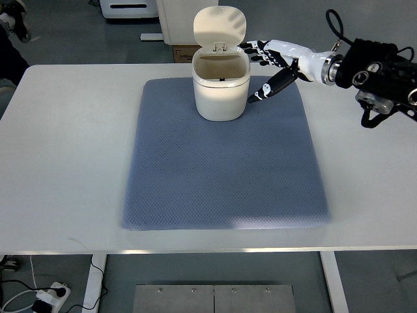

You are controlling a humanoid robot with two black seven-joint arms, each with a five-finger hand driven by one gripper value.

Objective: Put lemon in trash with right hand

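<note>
Right hand (270, 62) spread, holding nothing, beside open bin (221, 88); no lemon visible. Risk: fingers knock bin over on withdrawal.

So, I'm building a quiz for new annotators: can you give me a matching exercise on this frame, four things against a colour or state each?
Things:
1. trash bin
2. bin lid
3. mat
4. right hand

Colour or state:
A. blue-grey, lying flat on the table
B. fingers spread, holding nothing, beside the bin
C. flipped up, open
D. cream, standing at the mat's far edge

Pairs: 1-D, 2-C, 3-A, 4-B
</note>
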